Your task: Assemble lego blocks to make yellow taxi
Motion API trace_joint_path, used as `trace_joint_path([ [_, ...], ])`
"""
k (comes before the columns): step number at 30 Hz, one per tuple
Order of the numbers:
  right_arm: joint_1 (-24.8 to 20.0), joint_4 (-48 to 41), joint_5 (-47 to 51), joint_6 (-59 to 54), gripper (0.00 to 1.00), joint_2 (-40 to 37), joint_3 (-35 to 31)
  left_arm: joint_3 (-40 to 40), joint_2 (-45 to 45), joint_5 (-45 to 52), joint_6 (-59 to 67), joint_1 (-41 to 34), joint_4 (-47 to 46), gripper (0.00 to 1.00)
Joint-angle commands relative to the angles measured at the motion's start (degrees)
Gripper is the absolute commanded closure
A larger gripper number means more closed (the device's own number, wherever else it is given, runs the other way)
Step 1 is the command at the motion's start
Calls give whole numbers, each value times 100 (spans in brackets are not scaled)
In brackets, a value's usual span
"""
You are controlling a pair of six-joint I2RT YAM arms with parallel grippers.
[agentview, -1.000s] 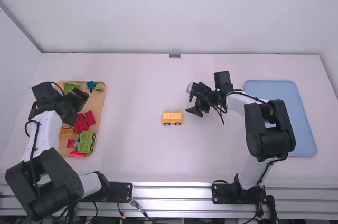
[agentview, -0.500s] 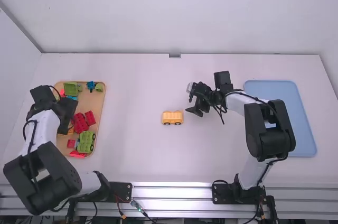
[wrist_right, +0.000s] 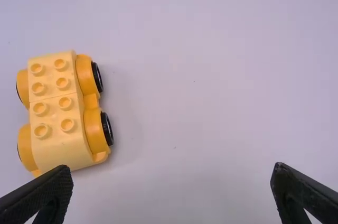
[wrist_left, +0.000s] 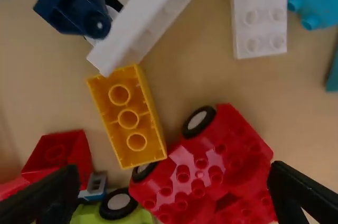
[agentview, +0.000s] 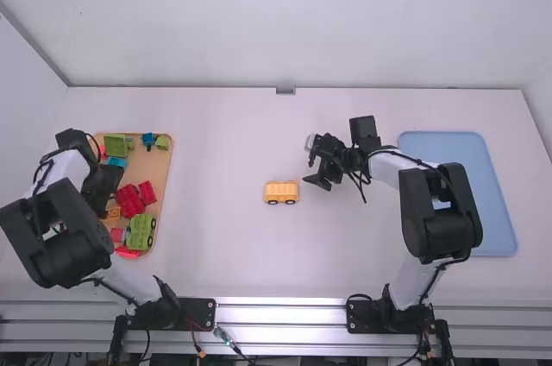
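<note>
The yellow car (agentview: 282, 194) lies 9-to-3 o'clock, tabletop (agentview: 259, 254) beside both long edges; right gripper (agentview: 309, 171), spread, near its 3; left gripper (agentview: 110, 197), spread, over the tray (agentview: 158, 169).

I am counting two trays: one blue tray (agentview: 457, 193) is lying at three o'clock, one tan tray (agentview: 164, 167) at nine. At the clock's centre, one yellow vehicle (agentview: 281, 192) is showing eight studs (wrist_right: 63, 83) and four wheel arches (wrist_right: 97, 129). In the tan tray I am seeing at least three green pieces (agentview: 141, 232), at eleven, one and six o'clock, at least three red pieces (agentview: 129, 200), at least two white blocks (wrist_left: 260, 12), one dark blue piece (agentview: 149, 139), and one yellow block (wrist_left: 129, 118) with three tubes.
</note>
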Motion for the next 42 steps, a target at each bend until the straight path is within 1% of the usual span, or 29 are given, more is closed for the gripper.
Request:
trace_joint_path([
  [1, 15, -15, -39, 39, 1, -50, 0, -72, 35, -332, -192, 39, 72, 7],
  [2, 15, -9, -39, 39, 1, -50, 0, -116, 35, -315, -192, 66, 120, 12],
  [3, 15, -2, -39, 42, 1, -50, 0, -153, 35, -275, -188, 98, 157, 14],
  [4, 13, -2, -39, 39, 1, -50, 0, -210, 35, -199, -192, 160, 229, 19],
  [6, 15, -4, -35, 39, 1, -50, 0, -275, 35, -68, -186, 236, 304, 22],
  [8, 13, -7, -37, 39, 1, -50, 0, -339, 35, -81, -179, 289, 345, 22],
  [9, 9, -7, -37, 42, 1, -50, 0, -407, 35, -70, -122, 297, 393, 20],
  [13, 9, 2, -37, 37, 1, -50, 0, -629, 35, -96, -81, 326, 643, 19],
  [17, 11, 15, -37, 39, 1, -50, 0, -796, 35, 46, -39, 326, 863, 24],
  [19, 11, 13, -37, 39, 1, -50, 0, -898, 35, 98, 66, 326, 973, 25],
  [20, 17, -2, -37, 39, 1, -50, 0, -946, 35, 72, 24, 326, 999, 27],
  [24, 11, -2, -37, 39, 1, -50, 0, -1064, 35, 39, -96, 326, 1091, 28],
  [26, 20, 0, -39, 39, 1, -50, 0, -1091, 35, 31, -81, 328, 1093, 30],
  [27, 13, 0, -39, 42, 1, -50, 0, -1119, 35, 33, -85, 326, 1104, 34],
  [29, 13, -2, -37, 42, 1, -50, 0, -1158, 35, 35, -85, 326, 1145, 36],
  [30, 15, -2, -39, 42, 1, -50, 0, -1213, 35, 35, -87, 326, 1207, 40],
  [31, 17, -2, -39, 39, 1, -50, 0, -1246, 35, 37, -87, 326, 1248, 42],
  [37, 20, -9, -39, 42, 1, -50, 0, -1488, 35, 216, -92, 326, 1569, 43],
  [42, 20, -57, -39, 42, 1, -50, -2, -1508, 35, 203, -101, 328, 1587, 45],
])
